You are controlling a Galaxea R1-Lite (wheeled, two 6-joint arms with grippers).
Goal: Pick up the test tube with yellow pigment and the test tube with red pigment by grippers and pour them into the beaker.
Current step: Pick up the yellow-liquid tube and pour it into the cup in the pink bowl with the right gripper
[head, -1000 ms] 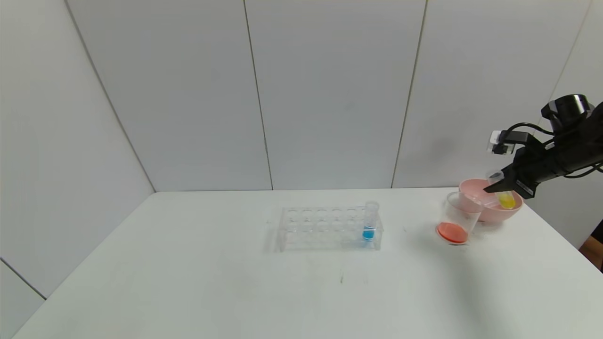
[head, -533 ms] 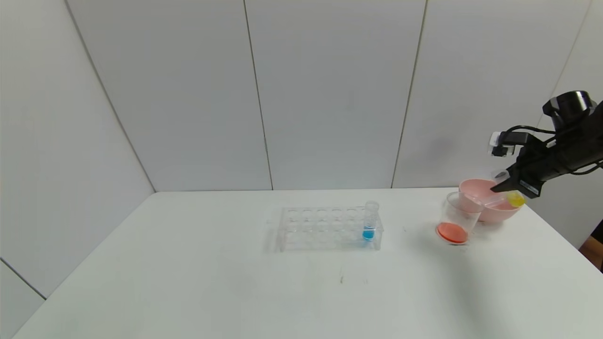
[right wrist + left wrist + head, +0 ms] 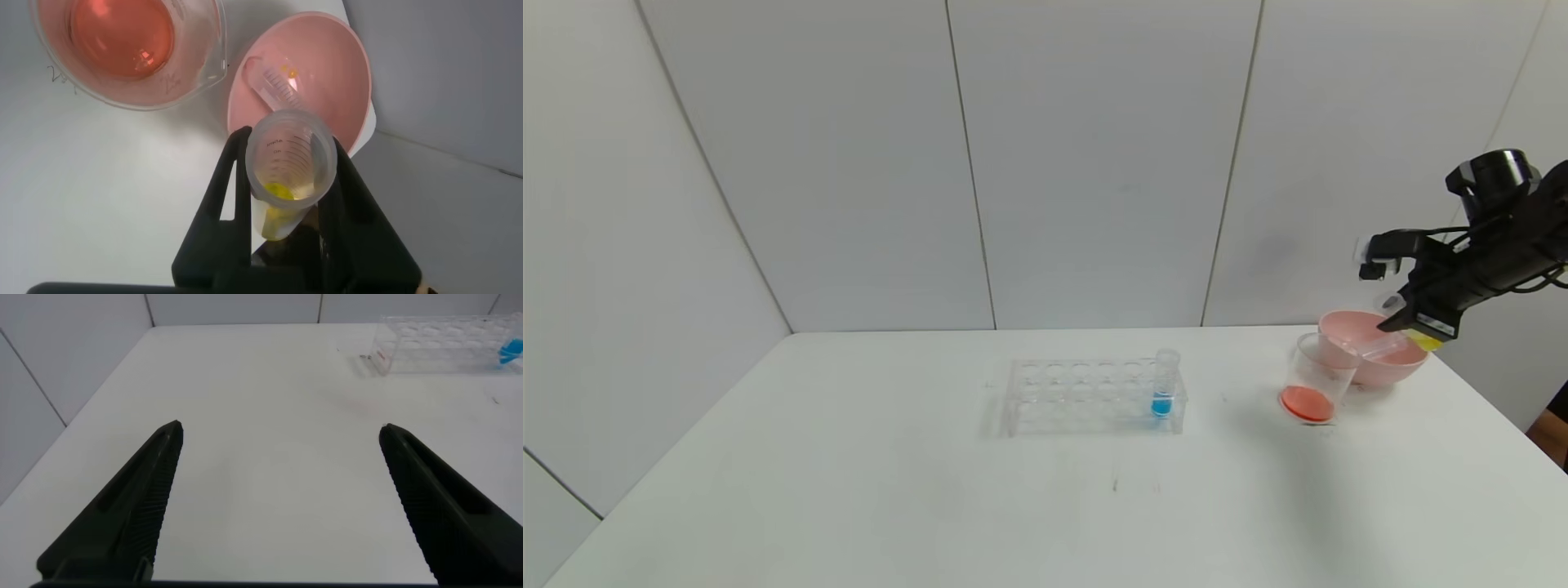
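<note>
The test tube with yellow pigment [image 3: 288, 167] sat clamped between the fingers of the right gripper [image 3: 286, 184], its open mouth toward the wrist camera and a small pool of yellow liquid lying low inside it. In the head view the tube [image 3: 1392, 346] was held aslant, its yellow end low on the right and its mouth up on the left above the bowl. Its long axis therefore ran from the upper left down to the lower right. The beaker [image 3: 127, 49] stood to the robot's left of the gripper, nearer the robot than the pink bowl [image 3: 315, 82] that lay directly beneath the held tube. It already held red-orange liquid, so I judged the red share was poured and the yellow pour was the step in hand. An empty tube [image 3: 274, 82] lay on its side in the bowl.

The left gripper [image 3: 278, 506] hung with its fingers spread and nothing between them, over bare worktop [image 3: 270, 416] well apart from the beaker, so the right arm was plainly the nearer one.

Moulded graduation marks showed on the held tube's wall and on the tube in the bowl; their figures were too small to read. Faint marks on the beaker's side could not be read either.
</note>
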